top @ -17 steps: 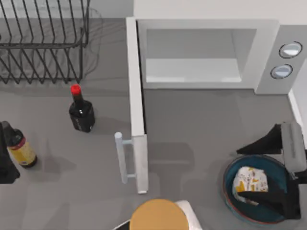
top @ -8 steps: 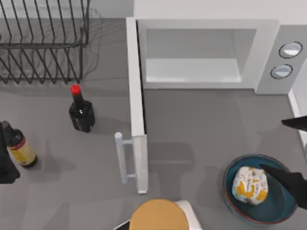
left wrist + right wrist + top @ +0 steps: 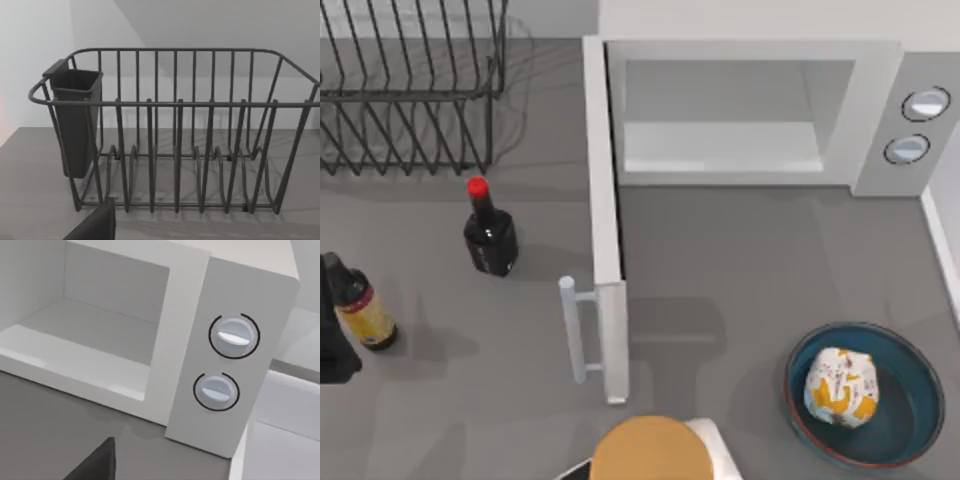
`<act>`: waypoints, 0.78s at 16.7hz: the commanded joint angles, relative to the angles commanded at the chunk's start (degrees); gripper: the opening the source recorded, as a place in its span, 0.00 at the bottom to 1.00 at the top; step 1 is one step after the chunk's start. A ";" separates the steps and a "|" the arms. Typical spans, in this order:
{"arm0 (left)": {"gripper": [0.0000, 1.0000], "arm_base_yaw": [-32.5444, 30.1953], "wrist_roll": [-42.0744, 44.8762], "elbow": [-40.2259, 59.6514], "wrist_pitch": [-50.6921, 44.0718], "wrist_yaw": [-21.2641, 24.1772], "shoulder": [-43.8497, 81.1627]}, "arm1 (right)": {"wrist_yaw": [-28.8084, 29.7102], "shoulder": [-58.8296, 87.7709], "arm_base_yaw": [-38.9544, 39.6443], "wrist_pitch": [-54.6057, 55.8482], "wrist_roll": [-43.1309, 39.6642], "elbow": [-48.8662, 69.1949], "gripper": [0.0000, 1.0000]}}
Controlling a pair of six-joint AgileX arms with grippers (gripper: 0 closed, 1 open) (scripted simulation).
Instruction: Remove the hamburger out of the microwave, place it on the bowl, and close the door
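Observation:
The hamburger [image 3: 840, 388], a white-wrapped lump with orange patches, lies inside the blue-teal bowl [image 3: 910, 425] at the table's front right. The white microwave [image 3: 880, 100] stands at the back with its cavity bare. Its two knobs are on the right panel [image 3: 225, 360]. The door [image 3: 605, 230] is swung fully open toward the front, its bar handle [image 3: 570, 330] on its left. A dark finger [image 3: 95, 465] of my right gripper is open and faces the microwave's front. My left arm [image 3: 332, 350] is parked at the left edge, its finger [image 3: 95, 225] open before the dish rack.
A wire dish rack [image 3: 410, 90] with a dark cup [image 3: 75, 120] fills the back left. Two dark bottles [image 3: 488, 235] [image 3: 360, 305] stand left of the door. An orange-tan disc [image 3: 650, 450] sits at the front edge.
My right gripper, open over the bowl a second ago, has drawn back to the right and left the top view. The hamburger stays in the bowl.

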 joint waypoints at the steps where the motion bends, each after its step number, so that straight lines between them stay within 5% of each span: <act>1: 1.00 0.00 0.00 0.00 0.00 0.00 0.00 | 3.13 -4.05 -0.16 -0.53 2.84 -1.32 1.00; 5: 1.00 0.00 0.00 0.00 0.00 0.00 0.00 | 12.03 -14.09 -0.59 -2.04 10.87 -5.05 1.00; 11: 1.00 0.00 0.00 0.00 0.00 0.00 0.00 | 13.33 -15.41 -0.66 -2.26 12.05 -5.60 1.00; 13: 0.85 0.00 0.00 0.00 0.00 0.00 0.00 | 13.33 -15.41 -0.66 -2.26 12.05 -5.60 1.00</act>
